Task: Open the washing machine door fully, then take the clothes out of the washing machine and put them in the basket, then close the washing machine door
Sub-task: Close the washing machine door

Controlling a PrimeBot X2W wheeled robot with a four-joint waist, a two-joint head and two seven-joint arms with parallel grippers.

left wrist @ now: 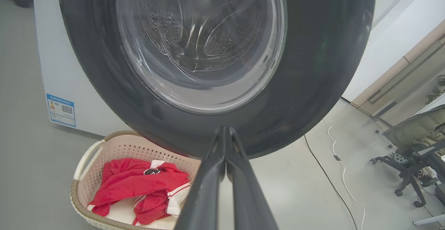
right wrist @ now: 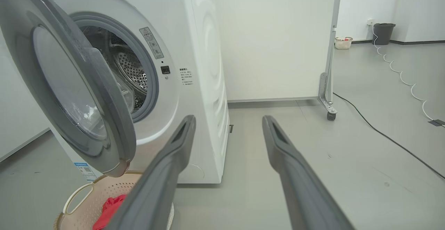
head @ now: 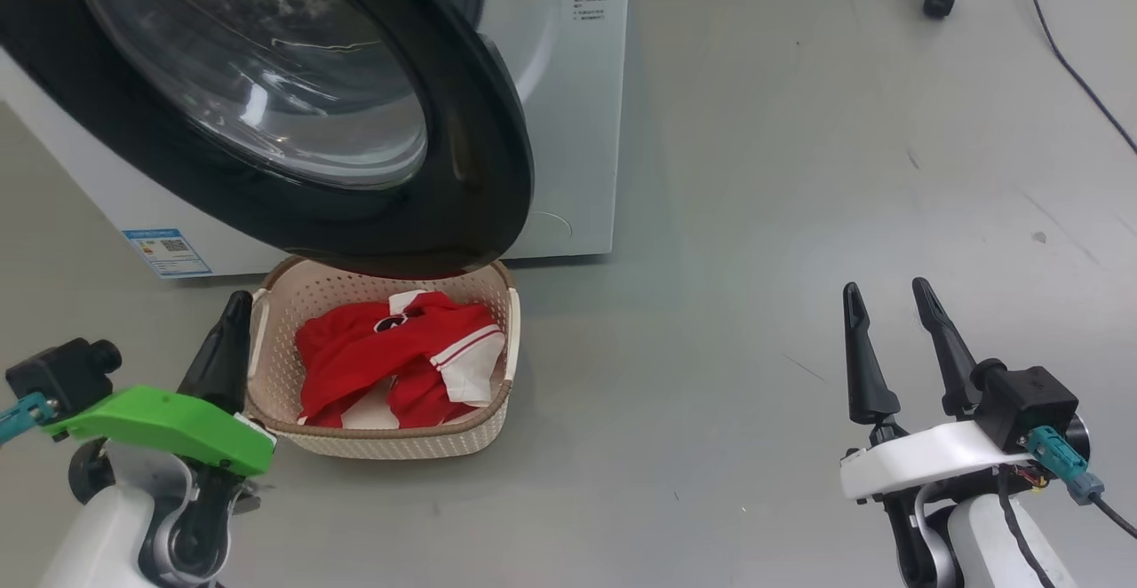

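The washing machine (head: 568,91) (right wrist: 194,84) is white, and its round black washing machine door (head: 355,126) (left wrist: 313,84) (right wrist: 69,84) stands partly swung out over the basket. Red clothes (head: 400,357) (left wrist: 139,185) (right wrist: 109,205) with white trim lie in the cream basket (head: 284,339) (left wrist: 83,178) (right wrist: 81,205) on the floor. My left gripper (head: 233,313) (left wrist: 225,132) is shut and empty, its tips beside the basket's left rim, just below the door's lower edge. At the lower right my right gripper (head: 884,290) (right wrist: 227,118) is open over bare floor.
A blue sticker (head: 167,253) marks the machine's lower front. A wheeled white partition (right wrist: 328,84) stands to the machine's right, with cables (right wrist: 382,132) across the grey floor. An office chair (left wrist: 413,143) stands off to the side in the left wrist view.
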